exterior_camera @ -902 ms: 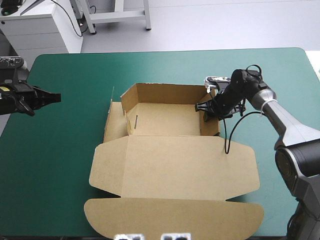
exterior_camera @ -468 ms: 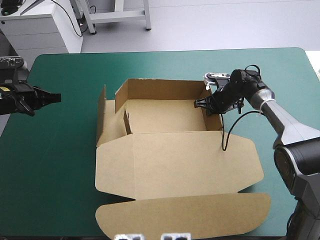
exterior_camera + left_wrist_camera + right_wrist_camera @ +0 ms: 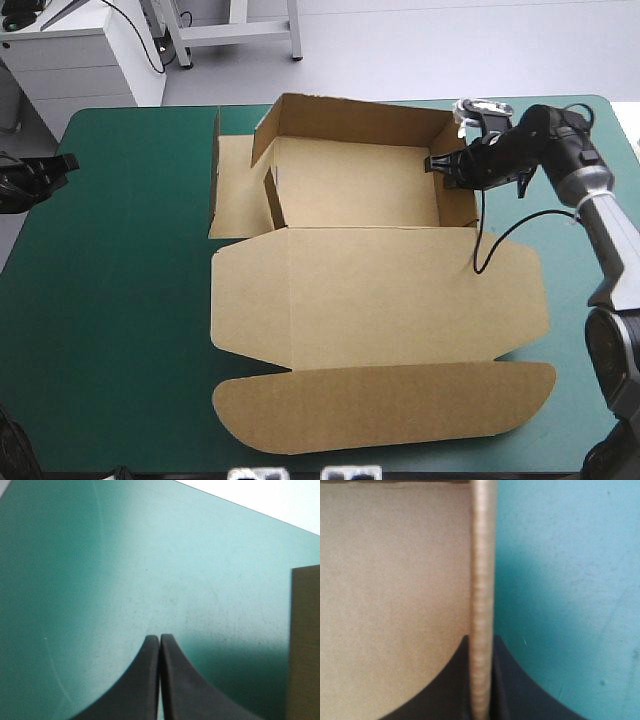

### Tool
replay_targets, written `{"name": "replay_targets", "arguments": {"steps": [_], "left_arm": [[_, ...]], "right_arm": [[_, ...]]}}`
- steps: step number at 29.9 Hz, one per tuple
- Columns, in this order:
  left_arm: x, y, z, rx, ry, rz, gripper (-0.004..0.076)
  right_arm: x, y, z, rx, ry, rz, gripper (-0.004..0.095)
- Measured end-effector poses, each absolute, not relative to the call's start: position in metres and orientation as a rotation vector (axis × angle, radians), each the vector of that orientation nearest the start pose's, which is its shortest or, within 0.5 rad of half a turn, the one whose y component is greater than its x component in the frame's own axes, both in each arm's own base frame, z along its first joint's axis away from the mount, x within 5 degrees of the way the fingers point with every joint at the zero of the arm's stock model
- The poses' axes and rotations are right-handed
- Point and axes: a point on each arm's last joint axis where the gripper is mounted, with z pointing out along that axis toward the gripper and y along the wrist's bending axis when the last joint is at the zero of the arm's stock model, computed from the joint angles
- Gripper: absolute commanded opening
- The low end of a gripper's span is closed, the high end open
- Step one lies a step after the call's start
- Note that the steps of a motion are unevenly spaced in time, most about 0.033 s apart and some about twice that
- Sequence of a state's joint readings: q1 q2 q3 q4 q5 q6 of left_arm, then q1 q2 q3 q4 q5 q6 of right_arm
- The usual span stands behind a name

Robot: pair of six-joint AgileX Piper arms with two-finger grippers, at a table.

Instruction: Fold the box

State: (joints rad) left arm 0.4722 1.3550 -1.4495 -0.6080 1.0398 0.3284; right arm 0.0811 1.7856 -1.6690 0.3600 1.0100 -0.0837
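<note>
The brown box (image 3: pixel 350 190) stands as an open tray at the far middle of the table, its back and right walls raised. Its lid (image 3: pixel 380 300) lies flat toward the near edge, ending in a rounded flap (image 3: pixel 380 405). A left side panel (image 3: pixel 235 190) lies mostly flat beside the tray. My right gripper (image 3: pixel 448 166) is shut on the box's right wall. In the right wrist view the wall's edge (image 3: pixel 481 580) runs straight between the fingers of the right gripper (image 3: pixel 481 639). My left gripper (image 3: pixel 45 175) is shut and holds nothing at the table's left edge. The left gripper (image 3: pixel 160 639) points over bare cover, a strip of box board (image 3: pixel 306 645) ahead of it.
The teal-green cover (image 3: pixel 110 300) stretches wide to the left of the box. The box's back wall (image 3: pixel 350 115) stands close to the table's far edge. The lid's rounded flap reaches near the front edge.
The right gripper has dragged the box toward the far right side of the table, turning it slightly. The left gripper has pulled back toward the left edge.
</note>
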Motion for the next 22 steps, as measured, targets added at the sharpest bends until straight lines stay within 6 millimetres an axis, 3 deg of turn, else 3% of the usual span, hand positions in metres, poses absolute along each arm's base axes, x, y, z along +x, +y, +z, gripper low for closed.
{"name": "replay_targets", "arguments": {"steps": [6, 10, 14, 22], "left_arm": [[0.299, 0.090, 0.396, -0.282, 2.190, -0.680, -0.0008], [0.313, 0.081, 0.389, -0.209, 2.144, -0.898, -0.0008], [0.322, 0.056, 0.388, -0.108, 2.126, -1.017, -0.0008], [0.325, 0.008, 0.398, 0.075, 2.054, -1.192, -0.0008]], "right_arm": [[0.372, 0.030, 0.369, -0.064, 2.472, 0.511, -0.0014], [0.361, 0.028, 0.388, -0.090, 2.401, 0.556, -0.0014], [0.355, 0.033, 0.400, -0.128, 2.341, 0.621, -0.0014], [0.355, 0.051, 0.404, -0.184, 2.286, 0.659, -0.0014]]}}
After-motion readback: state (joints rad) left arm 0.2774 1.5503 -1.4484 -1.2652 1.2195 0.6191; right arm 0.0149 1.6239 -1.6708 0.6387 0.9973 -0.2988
